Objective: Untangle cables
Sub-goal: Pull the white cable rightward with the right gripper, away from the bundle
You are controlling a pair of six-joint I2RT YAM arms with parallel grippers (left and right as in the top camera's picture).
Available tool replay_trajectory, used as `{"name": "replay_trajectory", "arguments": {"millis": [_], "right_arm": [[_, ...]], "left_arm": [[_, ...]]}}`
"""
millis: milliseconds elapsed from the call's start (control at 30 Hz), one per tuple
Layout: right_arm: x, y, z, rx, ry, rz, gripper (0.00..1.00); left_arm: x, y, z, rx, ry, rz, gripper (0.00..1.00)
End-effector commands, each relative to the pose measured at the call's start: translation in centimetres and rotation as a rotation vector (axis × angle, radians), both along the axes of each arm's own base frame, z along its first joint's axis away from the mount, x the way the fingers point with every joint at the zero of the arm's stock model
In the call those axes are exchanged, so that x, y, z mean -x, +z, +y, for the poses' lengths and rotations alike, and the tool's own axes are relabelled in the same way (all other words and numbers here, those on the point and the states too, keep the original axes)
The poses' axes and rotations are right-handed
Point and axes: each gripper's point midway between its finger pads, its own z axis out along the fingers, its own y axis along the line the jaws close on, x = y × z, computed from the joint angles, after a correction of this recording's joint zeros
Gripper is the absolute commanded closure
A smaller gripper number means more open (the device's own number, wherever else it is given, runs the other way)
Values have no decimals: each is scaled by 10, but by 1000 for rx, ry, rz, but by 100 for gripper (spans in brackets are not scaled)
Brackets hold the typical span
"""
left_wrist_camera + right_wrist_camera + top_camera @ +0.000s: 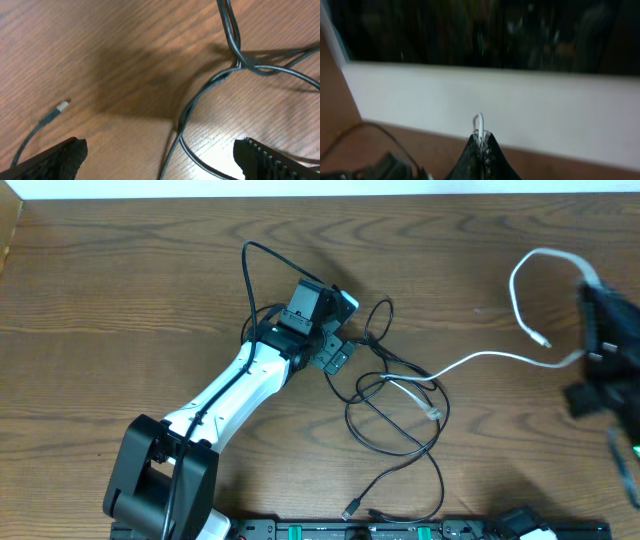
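Note:
A tangle of thin black cables (395,415) lies mid-table, with a plug end (352,509) near the front edge. A white cable (490,358) runs from the tangle to the right and loops up (530,265) to my right gripper (590,300). That gripper is shut on the white cable (480,122), lifted at the right edge. My left gripper (335,350) is open, low over the tangle's left side. In the left wrist view black strands (200,95) cross between its fingers (160,155), and a black plug end (55,112) lies to the left.
The wooden table (120,300) ends at a white wall strip (300,188) at the back. A black rail with green parts (380,530) runs along the front edge. The left arm's base (160,475) stands at front left.

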Motion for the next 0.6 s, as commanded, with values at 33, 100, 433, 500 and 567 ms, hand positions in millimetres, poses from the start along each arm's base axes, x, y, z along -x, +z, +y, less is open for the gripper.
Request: {"name": "replay_trajectory", "arguments": {"millis": [33,100,433,500,567], "right_arm": [[38,49,-18,9,-17,-151,99],[48,60,-22,10,-21,-182,99],[67,82,-94,10,-400,-235,99],[78,90,-114,-11,-501,-257,99],[93,101,-133,-43,-590,-289,99]], "left_arm": [[-4,4,0,0,5,-18,0],[-4,4,0,0,5,-17,0],[-1,2,1,-5,5,-6,0],[-1,2,1,-5,5,-6,1],[-2,2,1,-5,5,-7,0]]}}
